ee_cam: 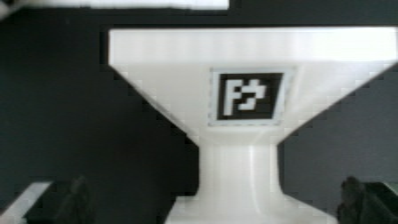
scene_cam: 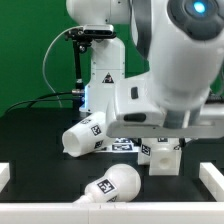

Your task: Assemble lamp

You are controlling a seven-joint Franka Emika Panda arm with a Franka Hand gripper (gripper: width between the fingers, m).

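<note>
1. The base fills the wrist view and seems to lie on the dark table, its tag facing the camera; in the exterior view it sits right of centre, just under the arm
2. The claw is open and holds nothing; a dark finger shows on either side of the stem, and both are apart from it
3. The relation that matters: the base's long axis runs from its wide end, through the taper, to the stem; the stem end is nearest the claw, between the fingers, and the jaws stand across that axis, so closing would likely pinch the stem across its narrow width
4. The stem looks slightly off-centre between the fingers; a small sideways correction before closing seems wise, or one finger may touch first and turn the base
5. The shade lies on its side at the exterior view's left of centre; the bulb lies at lower centre, well apart from the base
6. No parts are joined, so the assembly looks to be at an early stage, with the base as the part in hand
</note>
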